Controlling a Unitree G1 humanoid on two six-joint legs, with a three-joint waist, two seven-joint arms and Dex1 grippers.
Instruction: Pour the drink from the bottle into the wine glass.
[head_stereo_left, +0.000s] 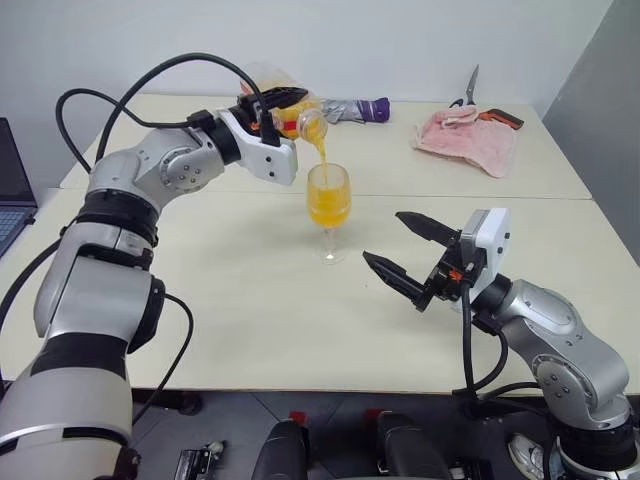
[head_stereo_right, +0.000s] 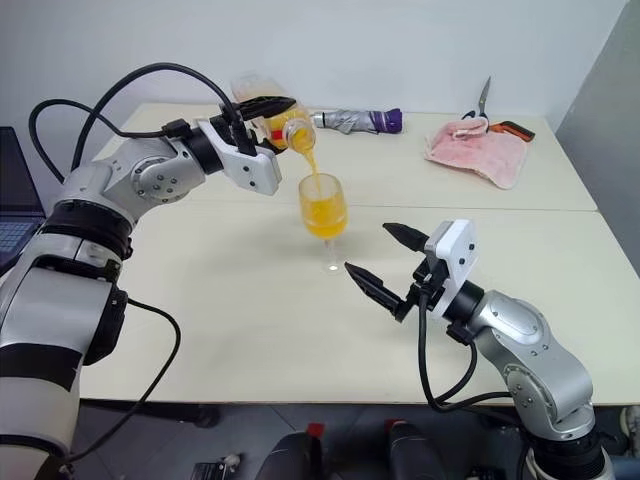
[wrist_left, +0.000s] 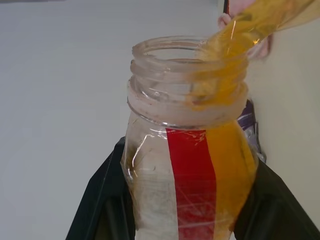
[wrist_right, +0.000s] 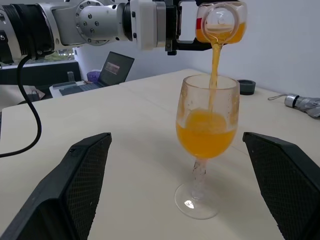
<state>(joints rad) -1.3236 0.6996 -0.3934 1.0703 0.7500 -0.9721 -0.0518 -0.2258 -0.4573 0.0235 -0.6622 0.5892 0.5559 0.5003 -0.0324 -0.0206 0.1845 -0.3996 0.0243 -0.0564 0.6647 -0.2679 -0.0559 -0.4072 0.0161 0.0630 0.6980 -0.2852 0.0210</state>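
The pour is well under way. The left gripper (head_stereo_left: 268, 108) is clamped on the bottle (head_stereo_left: 300, 115), which it holds tipped over with its open mouth above the wine glass (head_stereo_left: 329, 205), and a thin stream of the drink (wrist_right: 215, 62) runs from the mouth into the bowl. The glass stands upright on the table (head_stereo_left: 250, 300) and its bowl is roughly half full of orange liquid. The left wrist view shows some drink left along the lower side of the tilted bottle, though how much is hard to judge from that close angle. The right gripper (head_stereo_left: 408, 250) holds nothing, jaws spread wide, near the glass and apart from it. What seems left is to finish or stop the pour, right the bottle and set it down.
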